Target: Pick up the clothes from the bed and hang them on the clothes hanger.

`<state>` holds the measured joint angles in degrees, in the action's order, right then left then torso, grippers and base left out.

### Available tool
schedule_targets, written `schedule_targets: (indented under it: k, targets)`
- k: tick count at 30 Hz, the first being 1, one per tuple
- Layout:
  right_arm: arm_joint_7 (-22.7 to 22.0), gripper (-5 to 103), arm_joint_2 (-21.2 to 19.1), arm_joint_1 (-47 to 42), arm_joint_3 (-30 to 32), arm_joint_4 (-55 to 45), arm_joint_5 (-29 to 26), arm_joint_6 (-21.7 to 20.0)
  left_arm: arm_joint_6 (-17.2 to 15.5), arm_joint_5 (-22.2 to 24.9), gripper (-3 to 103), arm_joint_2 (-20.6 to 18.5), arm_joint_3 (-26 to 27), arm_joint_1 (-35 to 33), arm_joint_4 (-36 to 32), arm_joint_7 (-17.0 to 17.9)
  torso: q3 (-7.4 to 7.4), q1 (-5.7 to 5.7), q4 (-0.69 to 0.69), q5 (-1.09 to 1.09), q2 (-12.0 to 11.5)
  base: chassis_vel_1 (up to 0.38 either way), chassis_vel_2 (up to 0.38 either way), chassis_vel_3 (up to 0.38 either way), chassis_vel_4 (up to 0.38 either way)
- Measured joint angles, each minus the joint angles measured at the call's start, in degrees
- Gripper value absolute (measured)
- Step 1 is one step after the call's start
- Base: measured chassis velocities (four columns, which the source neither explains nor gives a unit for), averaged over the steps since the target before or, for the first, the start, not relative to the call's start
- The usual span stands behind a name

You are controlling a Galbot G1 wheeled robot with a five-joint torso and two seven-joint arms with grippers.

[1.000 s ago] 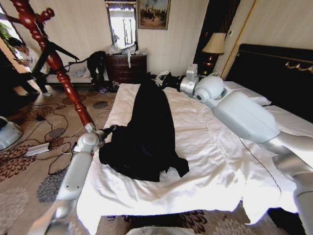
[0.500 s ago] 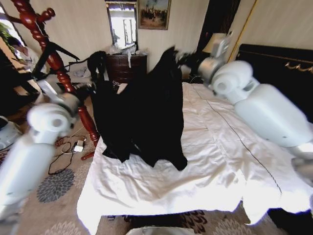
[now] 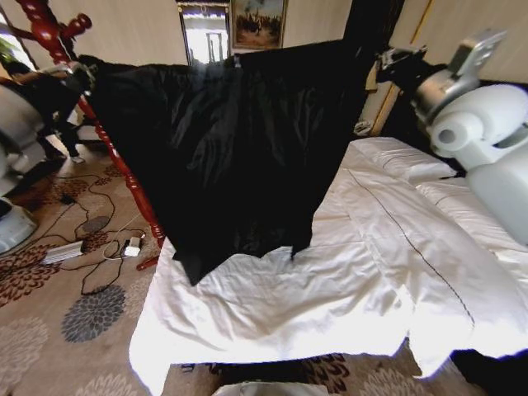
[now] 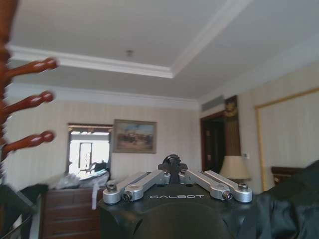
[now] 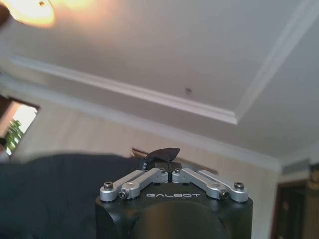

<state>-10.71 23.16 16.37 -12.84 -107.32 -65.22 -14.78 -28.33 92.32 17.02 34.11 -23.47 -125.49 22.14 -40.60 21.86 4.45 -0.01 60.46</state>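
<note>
Black, limp and wide, the clothes sag between our left end effector and right end effector, both clenched on the top edge, where we judge the hold best.

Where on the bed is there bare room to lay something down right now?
The wide white-duvet bed is bare along its foot edge below the large black long-sleeved garment's hanging hem, and across the right half up to the white pillows. The left side is crowded: the spread garment hangs there beside the red-brown turned-wood coat stand, with cables on the floor.
</note>
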Motion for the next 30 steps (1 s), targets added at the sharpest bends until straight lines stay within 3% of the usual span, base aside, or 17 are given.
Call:
schedule_targets:
  k: [6,11,15,18,22,26,27,30]
  targets:
    - [-4.74,0,-0.7,6.27,-0.43,-9.5,-8.91,-3.47,-2.81,-1.15,1,-3.38,1.42,0.27,-5.55,1.62,0.0,0.0,0.02,0.0,0.0,0.0,0.0,0.0,0.0]
    - [-7.98,0,-0.85,9.37,-0.63,-13.92,-12.12,-6.64,-5.14,-0.93,1,-5.5,5.0,0.32,-7.07,3.33,-0.01,0.01,0.0,-0.01,0.0,0.0,0.0,0.0,0.0]
    - [-16.51,0,-1.5,11.59,-0.07,-18.78,-16.97,-13.38,-7.69,0.53,1,-7.7,9.66,0.52,-7.13,4.7,0.0,0.0,0.03,0.01,0.0,0.0,0.0,0.0,0.0]
    - [-18.81,0,-1.57,11.75,0.51,-19.58,-18.23,-15.17,-8.21,0.32,1,-8.04,10.15,0.55,-6.9,4.82,0.0,0.0,0.0,0.01,0.01,0.0,0.0,0.0,0.0]
    - [-19.5,0,-3.64,7.9,1.45,-19.6,-15.7,-15.91,-8.62,-2.52,1,-6.74,7.6,-0.81,-7.58,4.87,-0.01,0.0,0.0,-0.01,0.0,0.0,0.0,0.0,0.0]
    - [-20.86,0,-7.1,-1.88,2.44,-19.59,-12.09,-18.39,-10.05,-6.33,1,-3.02,1.85,-4.86,-9.13,5.16,-0.01,0.01,0.07,0.05,0.0,0.0,0.0,0.0,0.0]
    - [-20.86,0,-7.1,-1.88,2.44,-19.59,-12.09,-18.39,-10.05,-6.33,1,-3.02,1.85,-4.86,-9.13,5.16,-0.01,0.01,0.07,0.05,0.0,0.0,0.0,0.0,0.0]
    - [-21.08,0,-3.81,-8.31,1.33,-16.84,-7.41,-18.56,-9.94,-14.77,1,1.6,-6.33,-5.93,-7.11,5.07,-0.03,0.02,0.02,0.01,-0.01,0.0,0.0,0.0,0.0]
